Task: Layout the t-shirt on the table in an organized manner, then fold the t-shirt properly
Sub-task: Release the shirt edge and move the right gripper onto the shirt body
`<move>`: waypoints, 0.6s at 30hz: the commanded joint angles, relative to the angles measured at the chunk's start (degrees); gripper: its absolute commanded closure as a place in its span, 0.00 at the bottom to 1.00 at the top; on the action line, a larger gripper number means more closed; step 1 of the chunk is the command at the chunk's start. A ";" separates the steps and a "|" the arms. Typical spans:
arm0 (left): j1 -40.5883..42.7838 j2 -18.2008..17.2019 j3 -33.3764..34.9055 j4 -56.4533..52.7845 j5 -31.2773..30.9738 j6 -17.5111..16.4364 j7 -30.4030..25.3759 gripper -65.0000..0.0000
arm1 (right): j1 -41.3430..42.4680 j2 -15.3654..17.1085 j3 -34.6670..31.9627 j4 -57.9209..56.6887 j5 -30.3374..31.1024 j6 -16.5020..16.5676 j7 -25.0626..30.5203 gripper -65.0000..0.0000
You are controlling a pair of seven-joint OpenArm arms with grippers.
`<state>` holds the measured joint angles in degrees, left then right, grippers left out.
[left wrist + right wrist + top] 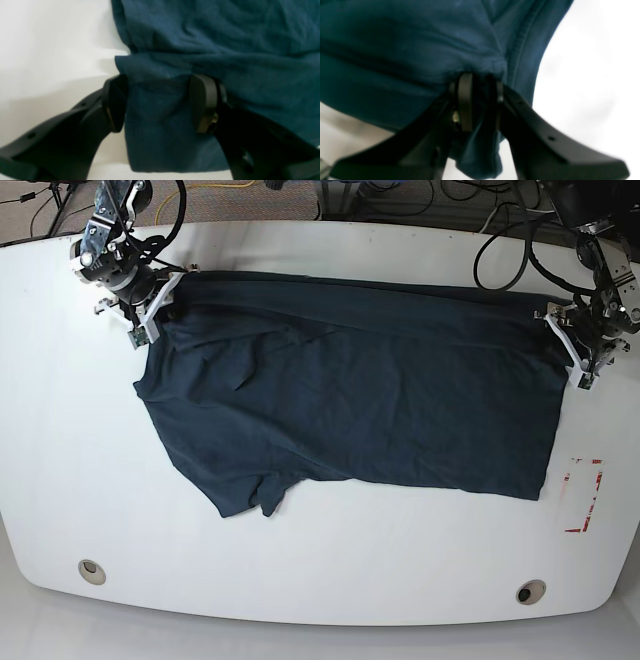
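White and glossy, the desk [320,580] carried the shirt [350,415] across its middle, spread wide but folded once, with a sleeve poking out at the near left and wrinkles running through the cloth. Its far edge lay almost straight between the two arms.

At the far left corner of the shirt in the base view, the right claw [478,102] was pinched narrow on a bunched fold beside a stitched hem, cloth hanging down between its pads. At the opposite far corner, the left claw [160,102] stood wide, one pad on each side of a flap of cloth; whether it truly gripped that flap could not be told.

Two grommet holes [91,571] sat near the front edge, and a red rectangle mark [583,495] lay just beside the shirt's right end.
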<state>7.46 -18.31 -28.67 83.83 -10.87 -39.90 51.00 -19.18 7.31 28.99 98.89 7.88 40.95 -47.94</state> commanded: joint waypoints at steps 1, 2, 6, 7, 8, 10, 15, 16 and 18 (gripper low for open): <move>2.07 -1.69 -0.13 0.70 0.98 -0.10 1.44 0.44 | -0.38 1.79 -1.34 -0.83 -7.57 -0.95 -5.29 0.81; 2.69 -2.13 -0.13 0.70 0.90 -0.10 1.44 0.44 | -0.38 2.05 -1.52 -0.65 -8.01 -0.95 -5.29 0.81; 4.18 -2.57 -0.30 0.70 0.81 -0.10 1.44 0.44 | -0.47 3.19 -2.05 0.76 -9.68 -0.95 -5.46 0.81; 4.80 -2.57 -0.57 0.70 0.81 -0.10 1.44 0.44 | -0.82 3.46 -2.05 1.37 -10.21 -0.95 -5.46 0.81; 5.41 -2.57 -1.18 0.70 0.81 -0.10 1.44 0.44 | -0.91 3.63 -2.05 1.90 -10.47 -0.95 -5.46 0.81; 6.03 -2.57 -2.68 0.78 0.81 -0.10 1.44 0.44 | -1.08 3.63 -2.05 3.13 -10.91 -0.95 -5.46 0.81; 6.47 -2.57 -5.05 0.78 0.81 -0.10 1.44 0.44 | -2.67 3.72 -2.05 7.09 -10.91 -0.95 -5.55 0.81; 6.47 -2.57 -5.05 0.78 0.81 -0.10 1.44 0.44 | -2.84 3.72 -2.05 8.23 -10.91 -0.95 -5.55 0.81; 6.47 -2.57 -5.22 1.13 0.81 -0.10 1.44 0.44 | -3.11 3.37 -2.05 10.78 -10.82 -0.95 -5.82 0.81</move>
<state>13.65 -19.77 -33.50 84.53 -14.24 -40.62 49.56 -21.87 10.11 26.52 105.65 -1.34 40.53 -52.75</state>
